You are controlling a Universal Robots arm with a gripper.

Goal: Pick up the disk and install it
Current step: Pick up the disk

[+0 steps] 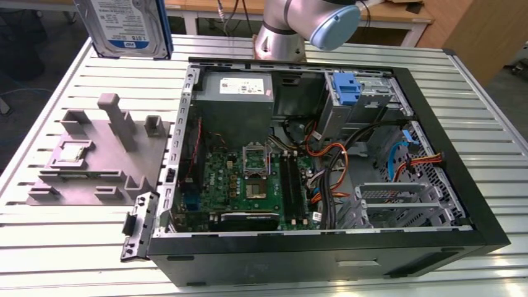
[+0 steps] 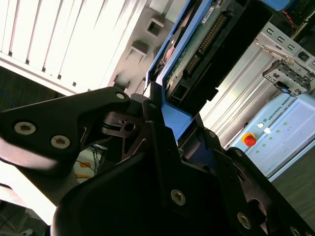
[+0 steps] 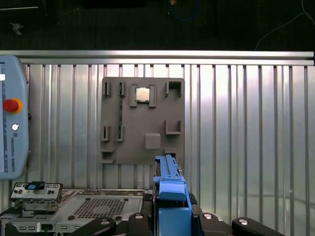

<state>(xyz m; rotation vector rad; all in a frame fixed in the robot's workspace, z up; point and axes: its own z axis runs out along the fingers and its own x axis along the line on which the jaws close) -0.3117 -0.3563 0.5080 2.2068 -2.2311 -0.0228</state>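
The disk (image 1: 125, 26) hangs upright in the air over the table's far corner at the exterior view's left, its white-and-blue label facing the camera and a blue rail along its side. In the second wrist view my gripper (image 2: 177, 120) is shut on the disk (image 2: 199, 46), whose green circuit-board side and blue rails show between the black fingers (image 2: 153, 110). In the first wrist view the disk's blue rail (image 3: 170, 183) stands edge-on between my gripper's jaws (image 3: 172, 219), above the table.
A grey parts fixture (image 1: 99, 158) holding a small square chip (image 1: 73, 150) lies beside the open computer case (image 1: 330, 154). The case holds a blue bracket (image 1: 347, 86) and a metal drive cage (image 1: 396, 198). The arm's base (image 1: 285, 34) stands behind the case.
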